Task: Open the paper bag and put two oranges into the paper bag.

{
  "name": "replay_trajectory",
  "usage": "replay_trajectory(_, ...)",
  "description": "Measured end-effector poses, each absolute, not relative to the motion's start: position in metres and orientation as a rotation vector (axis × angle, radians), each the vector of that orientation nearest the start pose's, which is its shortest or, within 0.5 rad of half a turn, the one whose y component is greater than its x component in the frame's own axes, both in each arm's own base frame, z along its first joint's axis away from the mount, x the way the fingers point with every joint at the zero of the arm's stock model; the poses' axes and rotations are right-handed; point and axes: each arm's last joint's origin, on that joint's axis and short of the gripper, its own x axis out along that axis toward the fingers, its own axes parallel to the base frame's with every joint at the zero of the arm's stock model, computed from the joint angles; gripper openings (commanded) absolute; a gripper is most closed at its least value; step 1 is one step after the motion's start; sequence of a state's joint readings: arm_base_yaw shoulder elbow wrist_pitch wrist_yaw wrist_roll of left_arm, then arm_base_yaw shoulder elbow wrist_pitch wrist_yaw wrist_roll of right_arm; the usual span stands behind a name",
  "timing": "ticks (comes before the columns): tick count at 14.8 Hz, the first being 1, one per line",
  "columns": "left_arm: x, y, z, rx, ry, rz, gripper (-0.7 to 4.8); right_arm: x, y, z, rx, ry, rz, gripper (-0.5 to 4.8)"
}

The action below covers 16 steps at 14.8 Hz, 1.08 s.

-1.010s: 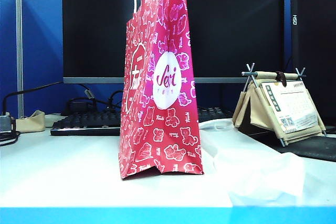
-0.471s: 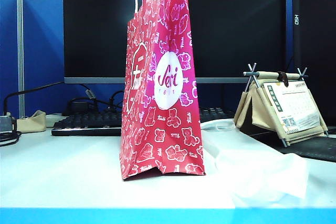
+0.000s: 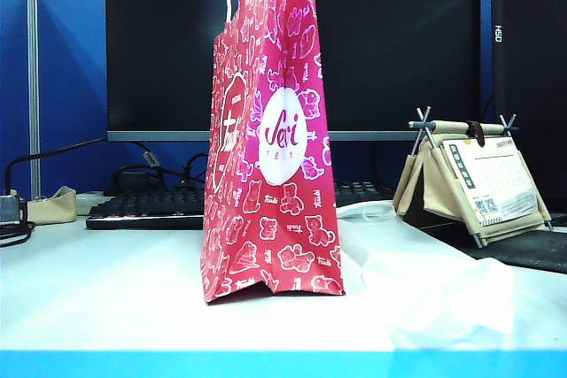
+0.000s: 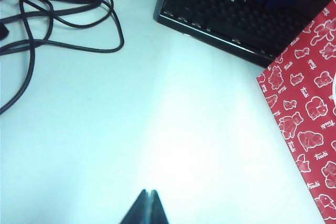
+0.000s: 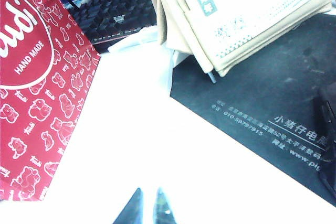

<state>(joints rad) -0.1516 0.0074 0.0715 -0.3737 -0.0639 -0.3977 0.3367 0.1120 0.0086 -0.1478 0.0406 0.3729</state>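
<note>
Red paper bag [image 3: 270, 148] stands upright at the centre of the exterior frame, mouth narrow, no oranges visible (possibly inside already, I cannot tell). Left gripper [image 4: 147, 208] hangs closed over bare table [image 4: 131, 129] beside it; right gripper [image 5: 147, 205], nearly closed and empty, hovers on its logo side near the black mat [image 5: 262, 93]. Any reach should come from above, keeping the bag standing.

My exterior camera sits low at the table edge, facing the paper bag [image 3: 270, 143] close up. Both wrist cameras look down from above (each catching that bag and the keyboard [image 4: 231, 17]).
</note>
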Motion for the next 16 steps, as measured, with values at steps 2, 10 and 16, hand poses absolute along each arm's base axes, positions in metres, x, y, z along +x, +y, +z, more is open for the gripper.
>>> replay_trajectory(2,0.088,-0.012,0.152,-0.361,0.321,-0.025,-0.01,0.096,0.032,0.143,0.321,0.299,0.244,0.35)
replay_trajectory(10,0.093,-0.001,0.152,-0.385,0.213,0.075,-0.01,0.097,0.007,0.159,0.37,0.079,0.039,0.36)
replay_trajectory(16,0.096,0.006,0.152,-0.392,0.129,0.144,-0.01,0.096,-0.011,0.157,0.376,0.059,-0.151,0.36)
